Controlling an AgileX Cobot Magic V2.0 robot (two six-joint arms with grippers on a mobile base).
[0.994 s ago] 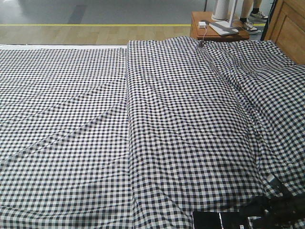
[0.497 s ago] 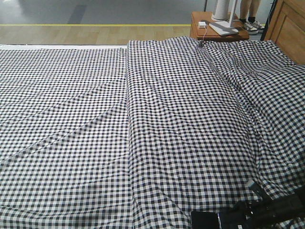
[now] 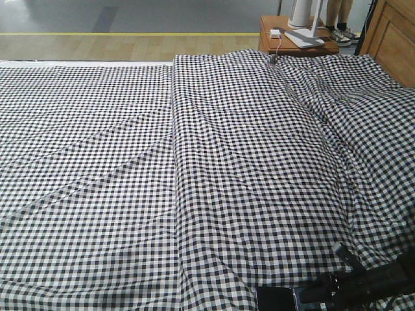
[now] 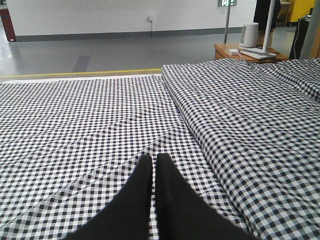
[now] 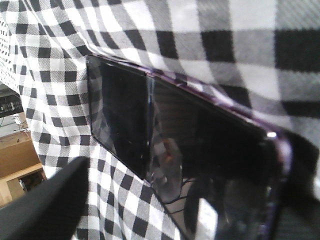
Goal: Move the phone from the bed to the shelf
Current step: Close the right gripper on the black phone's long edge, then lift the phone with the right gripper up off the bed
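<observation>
Since the earlier frame, the right gripper (image 3: 327, 278) has come in from the bottom-right corner toward the phone (image 3: 275, 300). The phone itself is about where it was.

Nearest: the phone lies flat and face up on the bed (image 3: 97, 162), at the near edge and right of centre, cut off by the bottom of the front view. There its long axis runs left-right, roughly crosswise to the bed's lengthwise fold (image 3: 175, 162). In the right wrist view it runs upper left to lower right, with a seam across the middle and the glossy face reflecting the check pattern.

Right jaws are spread. One black finger (image 5: 45, 210) sits lower left with sheet showing between it and the phone. The phone's near end disappears into a dark area at the right of that view; can't tell contact there. Nothing lies on top of the phone, only wrinkled sheet around it.

The left gripper (image 4: 154, 159) is over the left half of the bed, fingers pressed together and holding nothing.

Farther out: ridges in the sheet on the right side. Beyond the bed are a small wooden nightstand (image 3: 285, 42) with a white cylindrical unit (image 4: 248, 35) and a small white adapter (image 3: 275, 32), wooden panelled furniture (image 3: 392, 39) at far right, and a yellow floor line (image 3: 130, 34).
</observation>
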